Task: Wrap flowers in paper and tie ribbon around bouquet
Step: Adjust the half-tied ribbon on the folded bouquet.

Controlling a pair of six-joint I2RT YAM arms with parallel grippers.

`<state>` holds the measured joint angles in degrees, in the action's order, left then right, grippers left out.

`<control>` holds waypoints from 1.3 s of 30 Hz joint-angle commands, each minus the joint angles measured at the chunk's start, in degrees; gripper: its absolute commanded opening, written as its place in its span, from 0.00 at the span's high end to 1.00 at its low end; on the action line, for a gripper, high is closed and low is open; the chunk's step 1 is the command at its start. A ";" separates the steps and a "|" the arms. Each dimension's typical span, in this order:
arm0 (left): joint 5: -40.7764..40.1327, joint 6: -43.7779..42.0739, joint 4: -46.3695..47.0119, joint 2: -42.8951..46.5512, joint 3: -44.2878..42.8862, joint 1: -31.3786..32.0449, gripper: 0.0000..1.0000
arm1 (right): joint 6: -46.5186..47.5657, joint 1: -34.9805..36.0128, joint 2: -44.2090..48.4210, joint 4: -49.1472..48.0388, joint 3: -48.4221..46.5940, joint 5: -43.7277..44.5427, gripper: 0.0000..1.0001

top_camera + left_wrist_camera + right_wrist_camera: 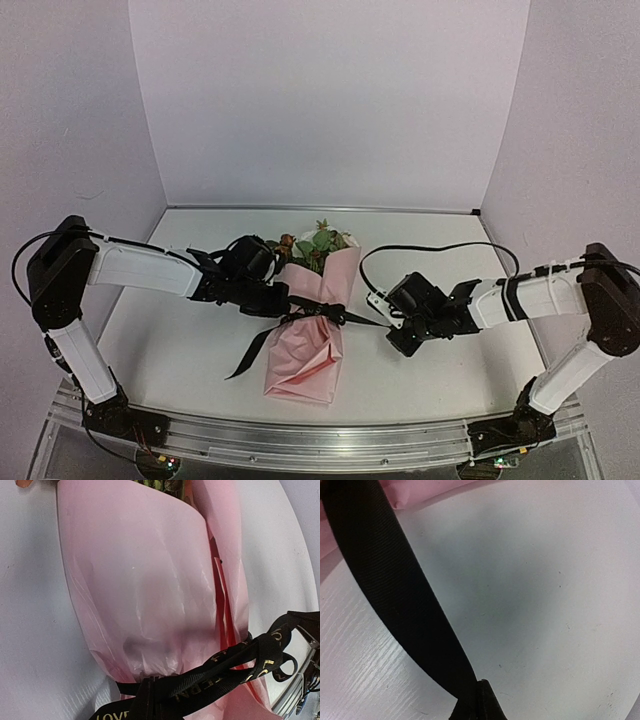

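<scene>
One cone-shaped bouquet of pale pink wrapping paper point(305, 355), mid-table. One narrow black ribbon with gold lettering point(322, 309) round its middle. One bunch of roses and green leaves point(318, 242) at the far end; heads too small to count. Two white-and-black robot arms: left arm point(140, 268), right arm point(535, 295). One white table point(170, 350).

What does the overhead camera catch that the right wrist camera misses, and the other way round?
Only overhead: both arms, the flowers at the wide end of the paper, the left gripper beside the tie, and a loose tail of the ribbon.
Only right wrist: the ribbon's fine weave up close, running straight into the pinched tips of the right gripper.
Both: the black ribbon, some pink paper, and the white table.
</scene>
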<state>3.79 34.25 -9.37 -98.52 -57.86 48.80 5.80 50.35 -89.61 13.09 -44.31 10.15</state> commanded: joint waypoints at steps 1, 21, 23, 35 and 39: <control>-2.16 -2.29 3.08 -0.07 -2.38 -0.64 1.00 | -4.32 -1.67 -1.00 5.65 -5.43 -5.10 1.00; 2.75 -3.45 5.00 -0.84 -2.64 -0.64 1.00 | -23.43 1.48 -3.08 11.70 -20.82 -15.13 0.53; 2.86 -3.44 5.06 -0.92 -2.73 -0.64 1.00 | -24.81 1.45 -5.61 11.58 -23.08 -15.99 0.53; 3.33 -3.66 4.69 -1.00 -3.15 -0.62 1.00 | -31.45 1.31 -13.05 7.93 -26.57 -17.54 0.55; 3.26 -3.60 4.72 -0.83 -2.95 -0.64 1.00 | -33.50 1.32 -13.37 6.48 -26.20 -17.92 0.56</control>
<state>6.50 31.48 -5.98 -99.70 -58.92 48.34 -24.46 51.79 -102.41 22.38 -68.50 -7.21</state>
